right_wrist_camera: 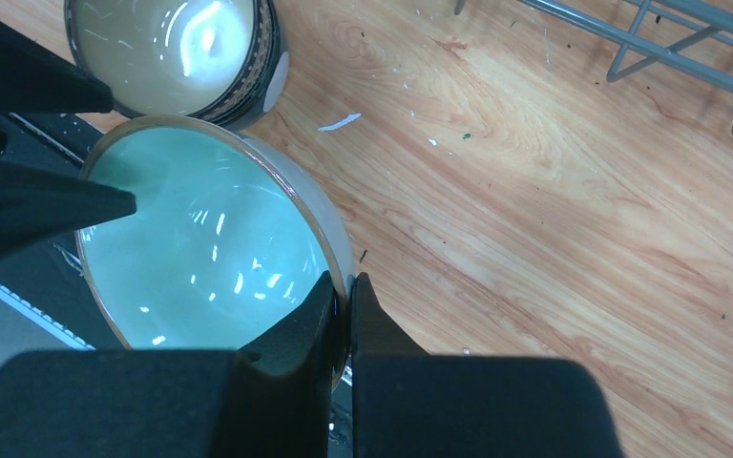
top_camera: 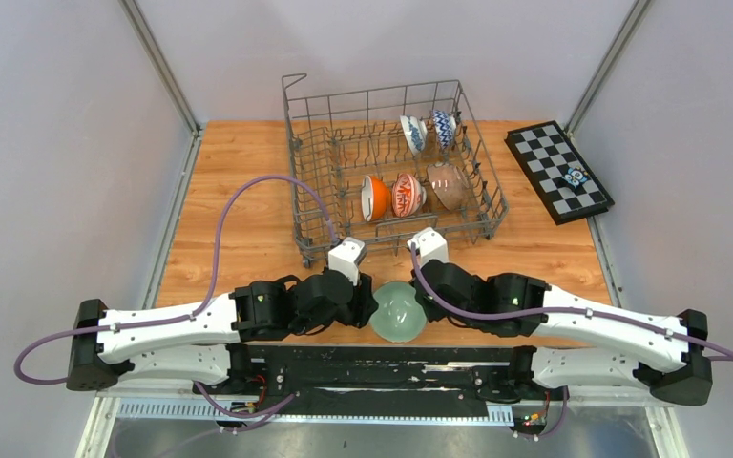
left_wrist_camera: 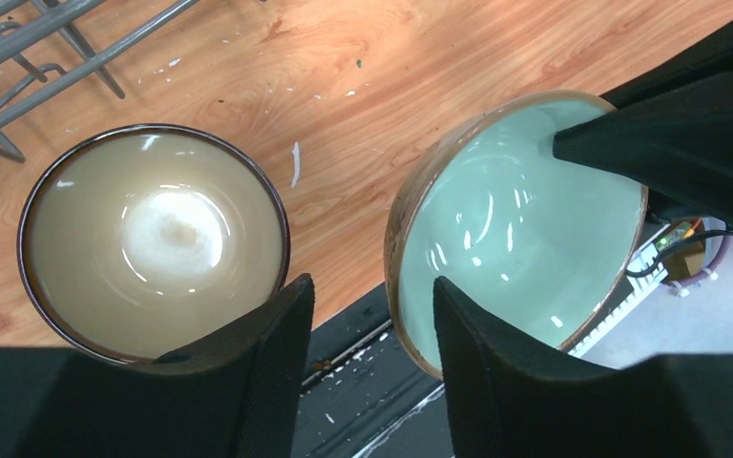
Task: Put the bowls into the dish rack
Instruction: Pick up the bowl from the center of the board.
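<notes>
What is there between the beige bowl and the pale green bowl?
Wooden table with small white flecks and, lower down, a dark metal edge lie between beige bowl and pale green bowl, as the left wrist view shows.

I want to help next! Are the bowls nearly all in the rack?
Nearly. Five bowls stand in the dish rack. The right gripper pinches the pale green bowl by its rim, with the open left gripper straddling the opposite rim. The beige bowl waits on the table.

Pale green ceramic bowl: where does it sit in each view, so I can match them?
Top external: pale green ceramic bowl at bottom centre.
Left wrist: right of centre.
Right wrist: left of centre.
Shared landmark: grey wire dish rack, top left in left wrist, top right in right wrist.
</notes>
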Motion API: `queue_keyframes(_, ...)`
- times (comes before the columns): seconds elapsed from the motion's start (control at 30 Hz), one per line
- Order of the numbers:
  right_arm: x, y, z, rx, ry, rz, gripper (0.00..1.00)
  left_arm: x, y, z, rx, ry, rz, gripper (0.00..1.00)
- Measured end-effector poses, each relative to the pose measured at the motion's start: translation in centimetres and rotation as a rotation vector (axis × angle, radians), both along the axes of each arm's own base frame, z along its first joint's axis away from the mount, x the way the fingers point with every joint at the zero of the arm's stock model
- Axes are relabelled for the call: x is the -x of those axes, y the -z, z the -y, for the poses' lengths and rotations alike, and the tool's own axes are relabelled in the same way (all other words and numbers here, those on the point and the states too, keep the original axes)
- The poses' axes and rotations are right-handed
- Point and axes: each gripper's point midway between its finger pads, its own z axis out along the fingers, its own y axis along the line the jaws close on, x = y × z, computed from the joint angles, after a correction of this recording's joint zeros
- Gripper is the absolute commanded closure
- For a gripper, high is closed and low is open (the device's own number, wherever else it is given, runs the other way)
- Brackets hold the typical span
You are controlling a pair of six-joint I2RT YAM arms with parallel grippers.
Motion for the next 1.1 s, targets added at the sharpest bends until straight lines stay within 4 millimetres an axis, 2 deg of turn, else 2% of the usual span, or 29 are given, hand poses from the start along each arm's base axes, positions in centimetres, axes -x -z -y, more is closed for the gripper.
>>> queue_keyframes(0.17, 0.3, -1.0, -0.6, -0.011, -0.016, 0.024, 0.97, -0.1, -0.2, 0.3, 0.020, -0.011, -0.002, 0.57)
queue_keyframes(0.37, 0.5, -1.9, -1.3, -0.019, -0.028, 0.048, 0.97, -0.1, -0.2, 0.5, 0.032, -0.016, -0.008, 0.72)
queue_keyframes(0.47, 0.5, -2.0, -1.5, -0.014, -0.030, 0.058, 0.97, -0.1, -0.1, 0.5, 0.031, -0.015, -0.009, 0.87)
queue_keyframes(0.53, 0.5, -2.2, -1.5, -0.010, -0.029, 0.065, 0.97, 0.0, 0.0, 0.6, 0.032, -0.014, -0.011, 1.00)
queue_keyframes(0.77, 0.4, -2.4, -1.7, -0.013, -0.021, 0.076, 0.94, -0.3, -0.1, 0.6, 0.041, -0.029, -0.002, 1.00)
queue_keyframes(0.83, 0.4, -2.4, -1.7, -0.015, -0.021, 0.076, 0.87, -0.3, 0.0, 0.5, 0.049, -0.029, 0.000, 1.00)
queue_keyframes(0.93, 0.5, -2.8, -1.9, -0.035, -0.025, 0.079, 0.70, -0.3, -0.2, 0.3, 0.059, -0.029, 0.007, 1.00)
queue_keyframes(1.1, 0.5, -5.1, -1.9, -0.142, -0.028, 0.109, 0.50, -0.4, -0.1, -0.5, 0.042, -0.014, 0.024, 1.00)
